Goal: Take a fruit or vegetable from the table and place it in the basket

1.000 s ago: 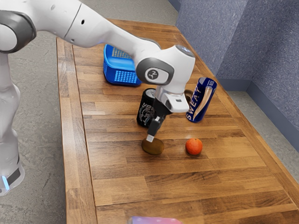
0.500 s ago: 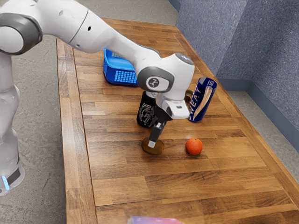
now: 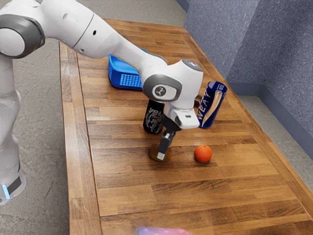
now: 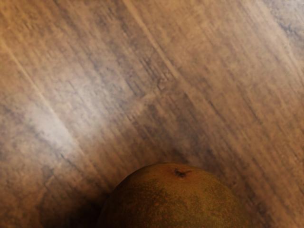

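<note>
My gripper point(image 3: 161, 154) is low over the brown, roundish fruit point(image 3: 153, 153), one fingertip overlapping it in the exterior view. How far apart the two sides of the gripper stand cannot be made out from this angle. In the wrist view the same brown fruit point(image 4: 175, 202), with a small dark stem scar, lies just under the hand. An orange point(image 3: 203, 153) rests on the table beside it, toward the exterior view's right. The blue basket point(image 3: 128, 81) stands farther back, partly hidden by the arm.
Behind the gripper stands a black can point(image 3: 153, 117). A blue can point(image 3: 212, 105) is at the exterior view's right, with a dark object partly hidden beside it. A pink and purple item point(image 3: 162, 231) lies at the near edge of the wooden table point(image 3: 195, 205).
My hand has come down, with its fingertip moving from above the brown fruit to in front of it in the exterior view. The fruit, orange and basket have stayed put.
</note>
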You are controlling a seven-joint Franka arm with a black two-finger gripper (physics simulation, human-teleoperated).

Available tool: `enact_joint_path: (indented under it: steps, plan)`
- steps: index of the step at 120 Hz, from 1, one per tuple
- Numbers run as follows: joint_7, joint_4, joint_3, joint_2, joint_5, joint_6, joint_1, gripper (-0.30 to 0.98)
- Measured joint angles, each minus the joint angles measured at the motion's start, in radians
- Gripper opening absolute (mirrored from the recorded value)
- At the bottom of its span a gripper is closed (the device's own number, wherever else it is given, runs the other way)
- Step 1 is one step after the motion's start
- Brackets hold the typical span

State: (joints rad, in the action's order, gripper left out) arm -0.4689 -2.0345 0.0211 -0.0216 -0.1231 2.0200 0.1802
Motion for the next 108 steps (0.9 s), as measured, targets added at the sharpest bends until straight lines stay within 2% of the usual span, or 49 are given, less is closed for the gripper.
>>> enact_joint_path:
  steps: [50, 67, 81, 108]
  plan:
    - [0.0, -0.031, -0.001, -0.005, -0.02, 0.016, 0.007, 0.68]
    - [0.019, -0.051, -0.002, -0.005, -0.029, 0.034, -0.001, 0.41]
    - [0.037, -0.053, -0.002, -0.005, -0.027, 0.043, -0.01, 0.26]
    - [0.065, -0.033, -0.003, 0.025, -0.018, 0.051, -0.019, 0.24]
